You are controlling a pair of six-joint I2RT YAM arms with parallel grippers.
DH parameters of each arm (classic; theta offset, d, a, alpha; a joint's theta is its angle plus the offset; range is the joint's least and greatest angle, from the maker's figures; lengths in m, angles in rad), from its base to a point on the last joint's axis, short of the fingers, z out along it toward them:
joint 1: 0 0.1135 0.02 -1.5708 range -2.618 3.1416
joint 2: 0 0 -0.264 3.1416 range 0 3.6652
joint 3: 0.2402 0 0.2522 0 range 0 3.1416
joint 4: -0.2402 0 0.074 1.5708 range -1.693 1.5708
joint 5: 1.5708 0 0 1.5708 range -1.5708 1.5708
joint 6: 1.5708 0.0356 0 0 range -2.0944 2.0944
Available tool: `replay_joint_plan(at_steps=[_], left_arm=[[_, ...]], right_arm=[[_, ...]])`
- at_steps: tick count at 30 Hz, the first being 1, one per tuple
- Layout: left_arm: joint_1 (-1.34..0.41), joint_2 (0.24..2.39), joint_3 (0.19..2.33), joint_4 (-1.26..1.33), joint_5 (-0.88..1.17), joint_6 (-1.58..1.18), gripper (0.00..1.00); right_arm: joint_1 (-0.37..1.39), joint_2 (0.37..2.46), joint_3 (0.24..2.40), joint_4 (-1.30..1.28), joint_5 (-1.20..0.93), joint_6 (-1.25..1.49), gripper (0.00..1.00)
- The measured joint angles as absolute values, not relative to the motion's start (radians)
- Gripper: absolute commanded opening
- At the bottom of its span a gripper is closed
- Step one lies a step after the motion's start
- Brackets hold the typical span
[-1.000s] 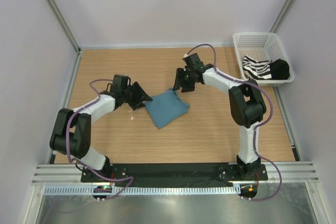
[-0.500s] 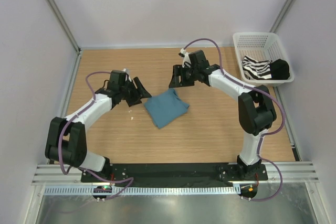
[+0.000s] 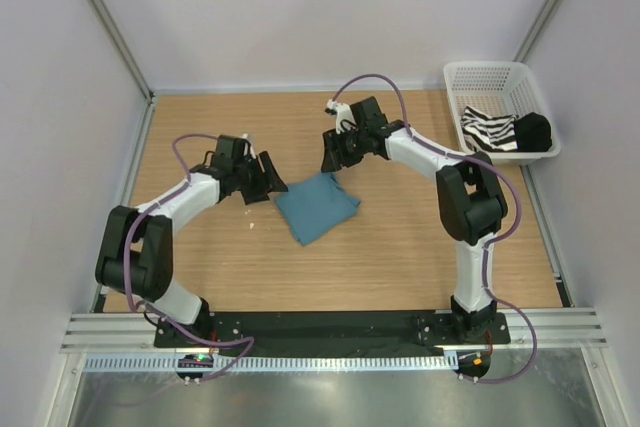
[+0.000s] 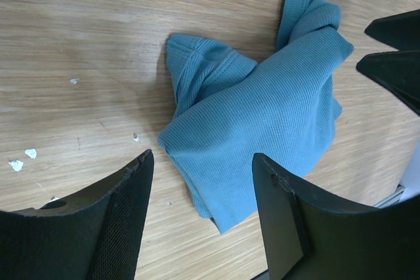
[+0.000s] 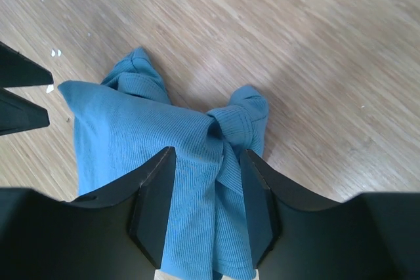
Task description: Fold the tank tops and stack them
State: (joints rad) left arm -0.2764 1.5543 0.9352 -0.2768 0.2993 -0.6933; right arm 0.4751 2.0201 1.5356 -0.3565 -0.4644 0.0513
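The table carries a white mesh basket well to the right of the right claw; the teal tank top lies bunched between both claws, just right of the left claw and partly beneath the right one; the striped tank top sits in the basket. Both claws stand released, holding nothing. The ribbed cloth looks light, limp and grippy; a hemmed corner or the twisted strap bunch seems the best hold. How the straps run under the folds is hidden; a black item beside the stripes is unidentifiable.
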Motion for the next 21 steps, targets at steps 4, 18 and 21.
replay_joint_plan(at_steps=[4,18,21], left_arm=[[-0.276,1.577,0.935,-0.249,0.308,-0.693,0.61],[-0.277,1.643,0.935,-0.183,0.361,-0.699,0.06],[-0.281,1.642,0.935,-0.171,0.367,-0.696,0.0]], right_arm=[[0.487,2.043,1.541,-0.367,-0.467,0.048,0.46],[0.496,2.08,1.576,-0.396,-0.487,0.052,0.01],[0.496,2.049,1.539,-0.389,-0.472,0.061,0.01]])
